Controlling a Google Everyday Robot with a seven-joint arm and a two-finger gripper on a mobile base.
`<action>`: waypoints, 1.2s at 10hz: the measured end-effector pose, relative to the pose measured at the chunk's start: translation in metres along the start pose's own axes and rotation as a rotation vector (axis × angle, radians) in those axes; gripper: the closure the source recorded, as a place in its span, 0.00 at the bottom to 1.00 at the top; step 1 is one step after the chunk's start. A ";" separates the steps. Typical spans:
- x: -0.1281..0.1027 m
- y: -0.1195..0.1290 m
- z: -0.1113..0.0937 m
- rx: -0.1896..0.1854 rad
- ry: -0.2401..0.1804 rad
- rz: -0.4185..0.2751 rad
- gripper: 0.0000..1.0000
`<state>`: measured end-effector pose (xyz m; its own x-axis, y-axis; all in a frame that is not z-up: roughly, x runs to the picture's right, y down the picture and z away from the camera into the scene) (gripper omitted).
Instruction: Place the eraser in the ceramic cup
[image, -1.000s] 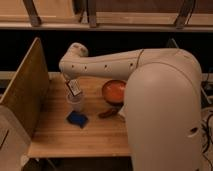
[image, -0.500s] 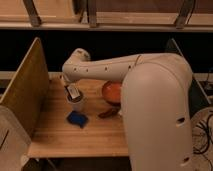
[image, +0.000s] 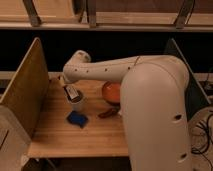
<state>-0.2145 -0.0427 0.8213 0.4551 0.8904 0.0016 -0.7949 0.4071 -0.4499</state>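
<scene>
Hovering directly above the ceramic cup (image: 77, 104), the claw (image: 71, 93) sits at the left-centre of the worktop (image: 55, 135), clamped on the eraser (image: 73, 92), whose pale, dark-marked body angles down toward the cup's rim. Half a second ago the arm was slightly further left and higher; it has since swung a touch rightward and lowered, so the eraser now sits just over, perhaps already touching, the cup's opening. That puts the task near its end: what remains is letting go so the block drops inside. A tilted release could catch it on the rim. The blue piece (image: 77, 119) lies just in front of the cup, the orange-red bowl (image: 111, 92) and reddish-brown item (image: 108, 113) to the right.
</scene>
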 end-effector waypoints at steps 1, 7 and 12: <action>0.000 0.000 0.000 0.000 -0.002 -0.001 0.96; 0.000 -0.001 0.000 0.000 -0.002 -0.001 0.46; 0.000 0.000 0.000 0.000 -0.002 -0.001 0.20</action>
<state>-0.2143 -0.0432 0.8212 0.4551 0.8904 0.0037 -0.7944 0.4079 -0.4500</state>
